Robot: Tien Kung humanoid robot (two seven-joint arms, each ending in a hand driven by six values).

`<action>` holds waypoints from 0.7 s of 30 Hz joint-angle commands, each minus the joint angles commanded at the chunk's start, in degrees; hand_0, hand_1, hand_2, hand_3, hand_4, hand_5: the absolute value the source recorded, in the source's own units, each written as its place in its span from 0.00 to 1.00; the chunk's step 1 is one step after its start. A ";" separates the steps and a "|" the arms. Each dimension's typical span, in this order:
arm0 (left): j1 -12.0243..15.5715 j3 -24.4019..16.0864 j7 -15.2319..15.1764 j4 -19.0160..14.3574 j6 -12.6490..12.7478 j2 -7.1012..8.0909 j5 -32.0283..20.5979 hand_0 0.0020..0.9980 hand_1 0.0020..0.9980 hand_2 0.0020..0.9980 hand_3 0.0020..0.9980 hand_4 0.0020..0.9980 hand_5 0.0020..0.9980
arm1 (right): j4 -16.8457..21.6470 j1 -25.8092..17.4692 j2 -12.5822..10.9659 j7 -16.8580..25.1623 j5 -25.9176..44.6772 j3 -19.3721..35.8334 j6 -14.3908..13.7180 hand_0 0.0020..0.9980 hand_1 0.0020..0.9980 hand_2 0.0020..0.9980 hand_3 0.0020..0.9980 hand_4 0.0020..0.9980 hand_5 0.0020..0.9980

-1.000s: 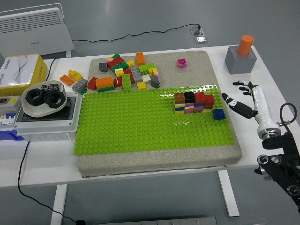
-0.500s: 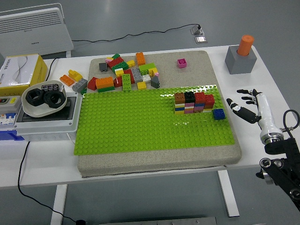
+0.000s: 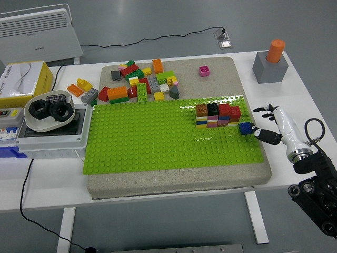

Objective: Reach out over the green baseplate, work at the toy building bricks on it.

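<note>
The green baseplate [image 3: 158, 137] lies on a beige mat. A wall of stacked bricks [image 3: 217, 115] in brown, black, red and other colours stands at its right side. A single blue brick [image 3: 245, 128] sits just right of the wall, near the plate's right edge. My right hand [image 3: 263, 122] comes in from the right, fingers spread and empty. Its thumb tip is right beside the blue brick. My left arm is out of view.
Several loose bricks [image 3: 142, 81] lie on the mat behind the plate, with a pink brick [image 3: 204, 70] apart. A grey block with an orange cylinder [image 3: 271, 64] stands at the back right. A white bowl with black rings [image 3: 50, 110] and boxes stand at the left.
My right hand has moved mainly down, to next to the blue brick.
</note>
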 joint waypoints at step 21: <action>-0.02 -0.06 1.69 0.00 -1.73 0.10 4.12 0.70 0.46 0.45 0.50 0.41 0.16 | 8.47 2.09 -4.00 -10.96 -11.24 -2.06 17.85 0.77 0.75 0.86 0.74 0.63 0.01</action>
